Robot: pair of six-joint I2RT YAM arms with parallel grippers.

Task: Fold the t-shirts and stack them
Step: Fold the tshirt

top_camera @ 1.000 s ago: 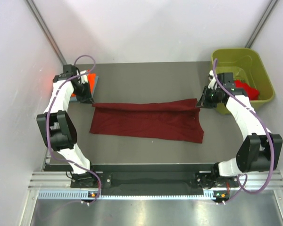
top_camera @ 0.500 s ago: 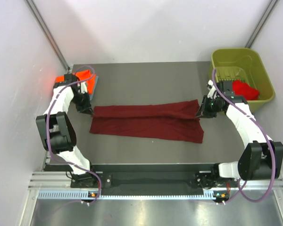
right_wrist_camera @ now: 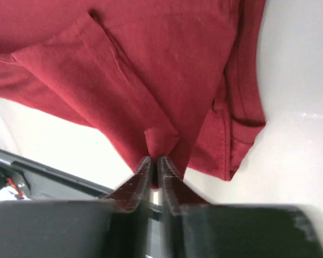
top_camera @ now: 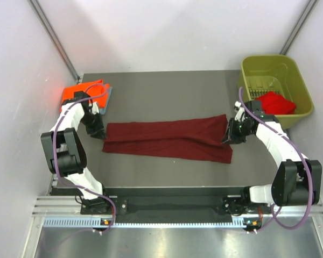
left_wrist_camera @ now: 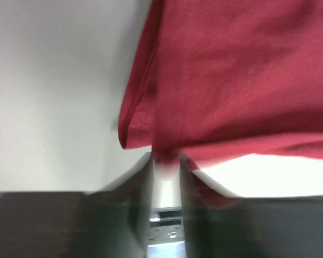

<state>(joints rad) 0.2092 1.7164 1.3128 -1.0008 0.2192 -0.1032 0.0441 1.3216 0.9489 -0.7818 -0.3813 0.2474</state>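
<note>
Your arms have drawn the far edge of the maroon t-shirt (top_camera: 167,141) toward the near side of the desk (top_camera: 167,97). A second ago the left claw (top_camera: 99,134) and right claw (top_camera: 227,138) held that edge farther back. The cloth now stretches as a narrower band across the middle of the desk, doubled along its length.

Your left arm has moved partly off the orange t-shirt (top_camera: 86,90), which now shows more fully at the far left corner, lying on a grey-blue t-shirt (top_camera: 109,94). The red t-shirt (top_camera: 274,102) shows more fully in the olive-green bin (top_camera: 269,63) at the far right.

Your right claw is pinched tight on a small fold of the maroon cloth near its right end, just beside the hem, with its fingers all but touching. Your left claw sits at the shirt's left end with the cloth edge at its fingertips. That wrist view is blurred, so you cannot tell whether it grips the cloth or has let go.
</note>
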